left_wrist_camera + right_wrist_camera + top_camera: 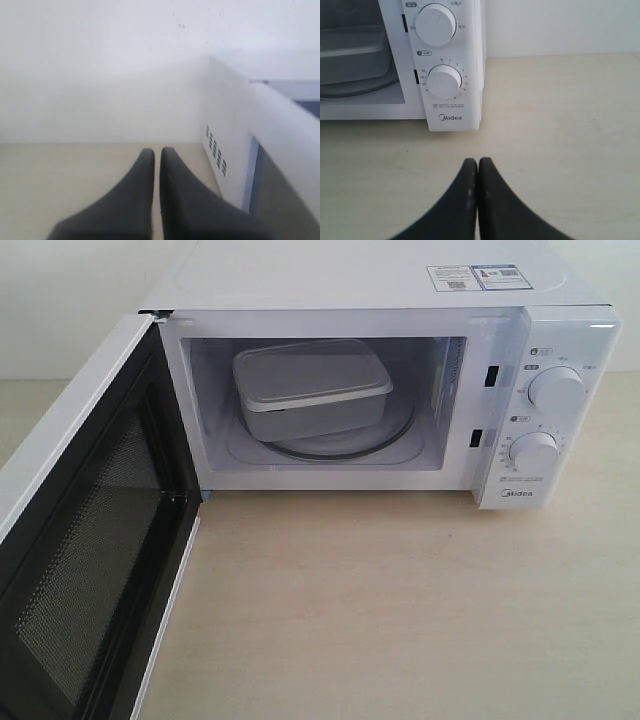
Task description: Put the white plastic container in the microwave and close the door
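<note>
Door (90,570) at lower left of the exterior view, swung fully open, black mesh inner face toward the camera, hinge edge meeting the cabinet at upper left. Microwave (380,275) across the top of the frame, white, stickers (480,277) on its roof toward the right. White plastic container (310,385) inside the open cavity, centre of the frame, lid on, resting on the glass turntable (398,436) and turned slightly askew to the cavity walls. Two round dials (557,390) stacked on the panel at far right, brand mark beneath the lower one. Pale wooden table (400,600) over the lower right of the frame. No arm anywhere in this view.

Left wrist view: left gripper (157,156) at bottom centre, dark fingers (142,172) drawn almost together with only a thin slit between them, nothing held. Cabinet side with vent slots (215,150) to the right, plain white wall (100,75) behind.

Right wrist view: right gripper (478,162) at bottom centre, fingers (490,180) pressed tight together, empty, above bare tabletop. Dial panel at upper centre, part of the container and turntable visible at upper left.
</note>
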Controlling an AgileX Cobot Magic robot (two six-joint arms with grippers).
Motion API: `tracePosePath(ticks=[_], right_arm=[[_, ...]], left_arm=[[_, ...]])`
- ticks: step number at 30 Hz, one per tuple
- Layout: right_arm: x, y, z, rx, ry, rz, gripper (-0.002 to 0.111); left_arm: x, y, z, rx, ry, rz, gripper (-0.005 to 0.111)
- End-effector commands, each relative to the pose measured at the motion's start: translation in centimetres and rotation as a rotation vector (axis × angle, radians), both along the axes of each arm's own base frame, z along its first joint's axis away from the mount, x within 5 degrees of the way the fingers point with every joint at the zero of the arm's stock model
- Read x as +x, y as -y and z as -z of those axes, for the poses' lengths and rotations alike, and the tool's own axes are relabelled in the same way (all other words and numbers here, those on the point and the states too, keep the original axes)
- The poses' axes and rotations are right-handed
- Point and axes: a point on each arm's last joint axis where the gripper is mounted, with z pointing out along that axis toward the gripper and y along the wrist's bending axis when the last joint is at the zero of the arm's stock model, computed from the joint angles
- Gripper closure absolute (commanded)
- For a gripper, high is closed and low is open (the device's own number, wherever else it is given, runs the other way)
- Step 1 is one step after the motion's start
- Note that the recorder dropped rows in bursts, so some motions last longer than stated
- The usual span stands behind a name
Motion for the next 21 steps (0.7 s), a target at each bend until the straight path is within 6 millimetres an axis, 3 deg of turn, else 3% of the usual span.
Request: tracePosePath(ticks=[1,5,10,21], right_arm=[[0.0,0.0,0.0,0.002,0.007,0.002,0.108],[0.0,0.0,0.0,0.002,0.007,0.002,0.108],[0.0,0.0,0.0,0.002,0.007,0.002,0.108],[0.0,0.0,-0.1,0.002,0.013,0.002,0.108]], left_arm=[[-1.6,-0.2,-4.3,-0.047,0.082,-0.009,0.102],[-4.2,-0.3,-8.5,-0.219,0.126,0.001,0.102],[-6.9,-0.3,-11.6,-0.296,0.162,0.029,0.102],[-9.3,-0.1,-14.3,-0.338,0.254,0.079,0.102]])
